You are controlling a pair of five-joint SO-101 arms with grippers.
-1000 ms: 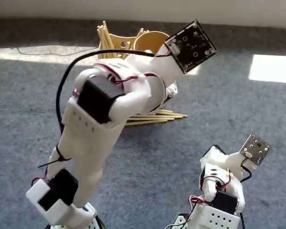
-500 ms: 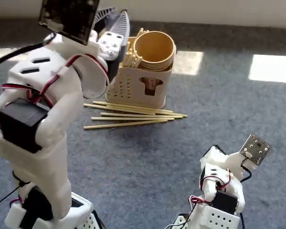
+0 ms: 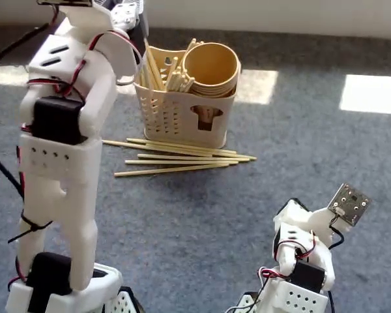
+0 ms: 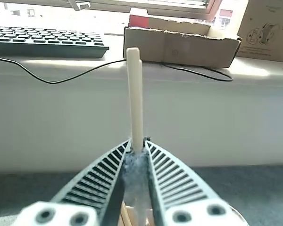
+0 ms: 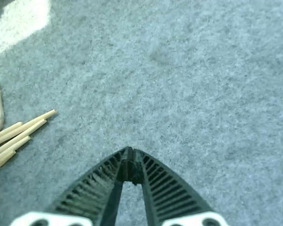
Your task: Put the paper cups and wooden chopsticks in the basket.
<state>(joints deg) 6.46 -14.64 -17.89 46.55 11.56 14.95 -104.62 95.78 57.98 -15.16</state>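
My left gripper [image 4: 137,144] is shut on two pale wooden chopsticks [image 4: 134,94] that stick out past the tips toward a white wall. From above, the left arm [image 3: 65,130] stands tall at the left, its gripper [image 3: 126,9] up behind the basket [image 3: 182,117]. The cream basket holds stacked paper cups [image 3: 212,65] and several chopsticks [image 3: 163,68]. More chopsticks [image 3: 182,156] lie on the carpet in front of it. My right gripper [image 5: 130,165] is shut and empty, low over the carpet, with chopstick ends [image 5: 19,136] off to one side.
Grey carpet covers the floor, with sunlit patches [image 3: 371,94] at the back right. The right arm [image 3: 306,251] is folded at the near right. A ledge with a keyboard [image 4: 47,40] and a cardboard box [image 4: 179,44] runs above the white wall.
The left arm has swung from over the basket to the left and risen, uncovering the basket and the chopsticks on the carpet. The right arm has kept still.
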